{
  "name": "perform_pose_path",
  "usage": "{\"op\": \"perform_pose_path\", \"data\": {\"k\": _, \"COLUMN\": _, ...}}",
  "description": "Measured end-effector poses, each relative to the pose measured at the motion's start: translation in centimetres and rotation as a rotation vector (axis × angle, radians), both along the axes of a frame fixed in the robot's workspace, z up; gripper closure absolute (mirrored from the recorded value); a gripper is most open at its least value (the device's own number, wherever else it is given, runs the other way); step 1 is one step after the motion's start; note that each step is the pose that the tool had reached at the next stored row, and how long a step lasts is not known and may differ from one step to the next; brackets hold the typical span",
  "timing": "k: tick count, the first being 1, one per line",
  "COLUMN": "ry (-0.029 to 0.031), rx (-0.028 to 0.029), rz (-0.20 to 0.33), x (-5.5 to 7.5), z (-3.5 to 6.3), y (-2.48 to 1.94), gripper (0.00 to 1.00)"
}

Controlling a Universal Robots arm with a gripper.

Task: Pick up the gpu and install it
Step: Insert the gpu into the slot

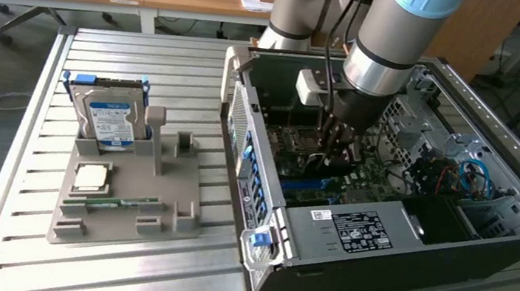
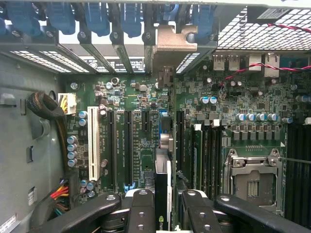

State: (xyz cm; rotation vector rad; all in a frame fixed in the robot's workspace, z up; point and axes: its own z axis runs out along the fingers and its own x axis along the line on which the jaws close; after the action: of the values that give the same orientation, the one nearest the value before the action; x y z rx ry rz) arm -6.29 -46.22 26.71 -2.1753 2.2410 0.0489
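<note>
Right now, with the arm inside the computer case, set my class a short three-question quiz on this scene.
1. True or false: the hard drive lies inside the computer case.
2. The jaws hold: A) nothing B) the gpu C) the hard drive.
3. Fill in: the green board under the gpu is the ____.
Key: 1 false, it stands in the grey fixture; 2 B; 3 motherboard.

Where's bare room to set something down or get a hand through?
Bare table slats on the exterior view's left of the grey holder, and nearer the camera. Crowded: inside the case around the gripper and gpu.
</note>
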Motion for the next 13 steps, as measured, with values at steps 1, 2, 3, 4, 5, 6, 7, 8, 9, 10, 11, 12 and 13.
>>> {"op": "perform_pose_path", "data": {"k": 1, "ry": 0.0000, "rx": 0.0001, "rz": 0.000, "x": 0.00, "z": 0.00, "y": 0.00, "gripper": 0.74}}
{"op": "perform_pose_path", "data": {"k": 2, "ry": -0.0001, "rx": 0.0003, "rz": 0.000, "x": 0.00, "z": -0.02, "y": -0.02, "gripper": 0.74}}
{"op": "perform_pose_path", "data": {"k": 3, "ry": 0.0000, "rx": 0.0002, "rz": 0.000, "x": -0.01, "z": -0.01, "y": -0.05, "gripper": 0.74}}
{"op": "perform_pose_path", "data": {"k": 4, "ry": 0.0000, "rx": 0.0002, "rz": 0.000, "x": -0.01, "z": -0.01, "y": -0.09, "gripper": 0.74}}
{"op": "perform_pose_path", "data": {"k": 5, "ry": 0.0000, "rx": 0.0001, "rz": 0.000, "x": 0.00, "z": 0.00, "y": -0.12, "gripper": 0.74}}
{"op": "perform_pose_path", "data": {"k": 6, "ry": 0.0000, "rx": 0.0001, "rz": 0.000, "x": 0.00, "z": 0.00, "y": -0.15, "gripper": 0.74}}
{"op": "perform_pose_path", "data": {"k": 7, "ry": 0.0000, "rx": 0.0001, "rz": 0.000, "x": 0.00, "z": 0.00, "y": -0.18, "gripper": 0.74}}
{"op": "perform_pose_path", "data": {"k": 8, "ry": 0.0000, "rx": 0.0001, "rz": 0.000, "x": 0.00, "z": 0.00, "y": -0.19, "gripper": 0.74}}
{"op": "perform_pose_path", "data": {"k": 9, "ry": 0.0000, "rx": 0.0001, "rz": 0.000, "x": 0.00, "z": 0.00, "y": -0.19, "gripper": 0.74}}
{"op": "perform_pose_path", "data": {"k": 10, "ry": 0.0000, "rx": 0.0000, "rz": 0.000, "x": -0.01, "z": 0.00, "y": -0.20, "gripper": 0.74}}
{"op": "perform_pose_path", "data": {"k": 11, "ry": 0.0000, "rx": 0.0000, "rz": 0.000, "x": -0.03, "z": 0.00, "y": -0.22, "gripper": 0.74}}
{"op": "perform_pose_path", "data": {"k": 12, "ry": 0.0000, "rx": 0.0000, "rz": 0.000, "x": -0.05, "z": 0.00, "y": -0.23, "gripper": 0.74}}
{"op": "perform_pose_path", "data": {"k": 13, "ry": 0.0000, "rx": 0.0001, "rz": 0.000, "x": -0.09, "z": 0.00, "y": -0.24, "gripper": 0.74}}
